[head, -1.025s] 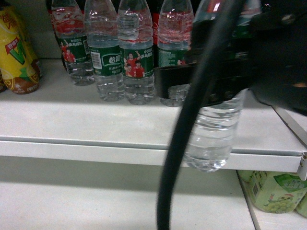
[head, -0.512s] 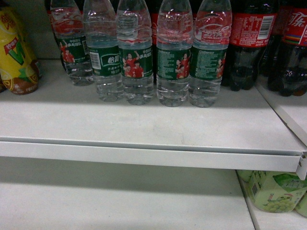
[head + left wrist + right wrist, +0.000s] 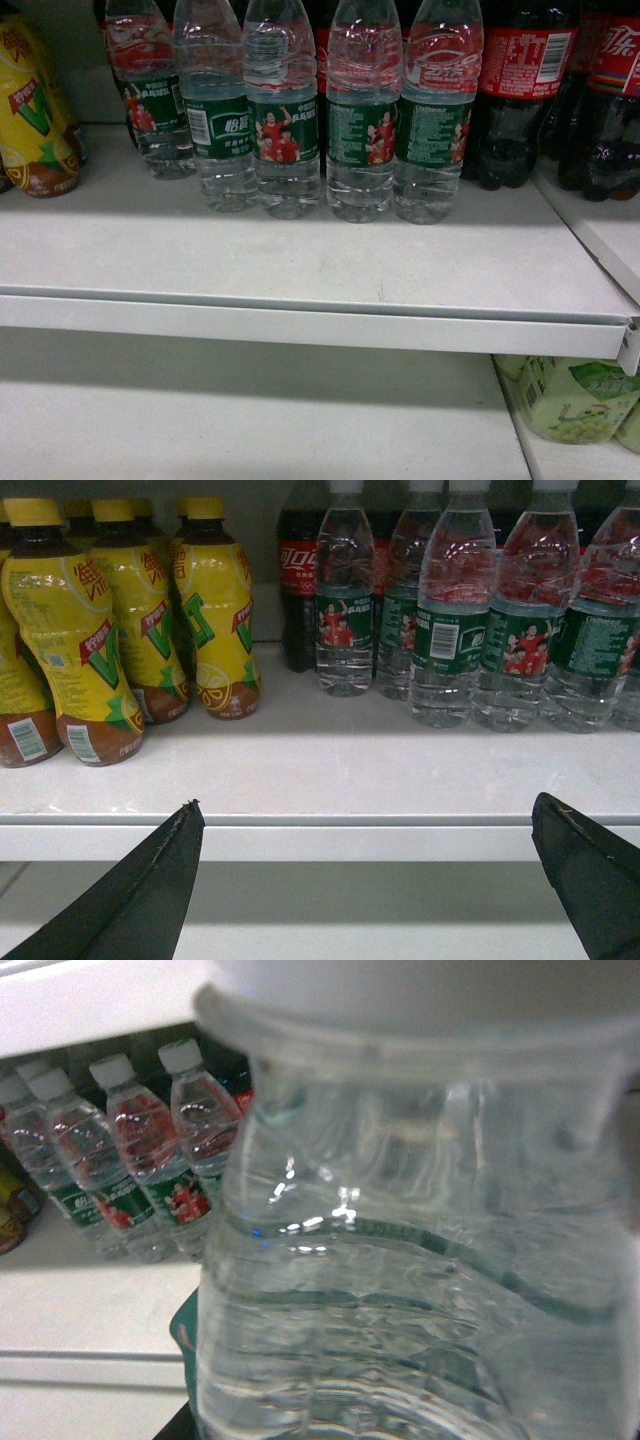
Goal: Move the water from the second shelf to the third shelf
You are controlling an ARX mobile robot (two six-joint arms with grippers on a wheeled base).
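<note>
Right gripper itself is hidden in every view; its wrist camera is filled by a clear ribbed water bottle (image 3: 420, 1260), white cap at the top, apparently carried by that arm, though the jaws gripping it cannot be confirmed. Left gripper (image 3: 370, 880) hangs with its 2 dark fingers (image 3: 140, 900) spread wide and empty, in front of the white shelf edge (image 3: 320, 838). In the head view, 5 green-labelled water bottles (image 3: 364, 110) stand in a row on the shelf (image 3: 300, 270), cola bottles (image 3: 520, 90) to their right, yellow drink bottles (image 3: 35, 110) to their left. Neither arm shows there. To finish well, the carried bottle likely needs to travel upright, clear the shelf lip, and settle flat on bare shelf before release. A tilted base could topple neighbours.
</note>
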